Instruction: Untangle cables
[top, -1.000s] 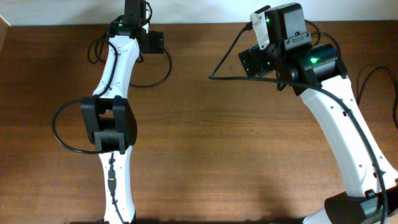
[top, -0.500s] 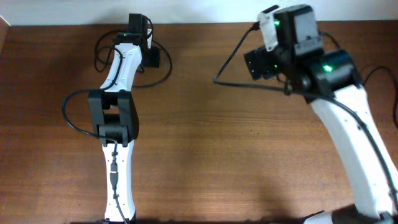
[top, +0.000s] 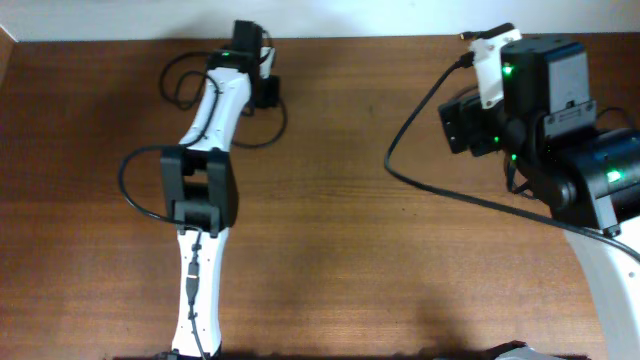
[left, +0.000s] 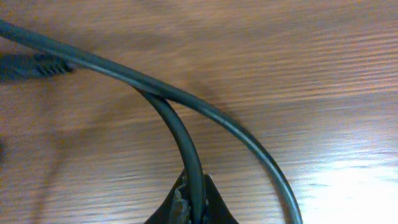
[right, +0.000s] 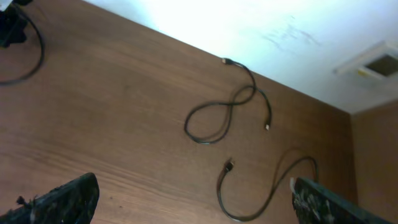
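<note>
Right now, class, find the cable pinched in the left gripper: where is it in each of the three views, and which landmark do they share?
Overhead: the cable loops at upper left, beside the left gripper.
Left wrist: the cable fills the frame, crossing itself, one strand pinched at bottom centre.
Right wrist: probably the cable curving in the top left corner, too small to confirm.
Shared landmark: the brown wooden table.

The left arm (top: 208, 300) is a chain of slim white plastic links with a boxy black joint housing (top: 198, 192) and a thick black looping cable (top: 123, 182). The white right arm (top: 610, 300) carries bulky black motor blocks (top: 548, 80) with small green lights (top: 612, 177). The right gripper (right: 194, 183) has rough black fingers (right: 62, 200).
</note>
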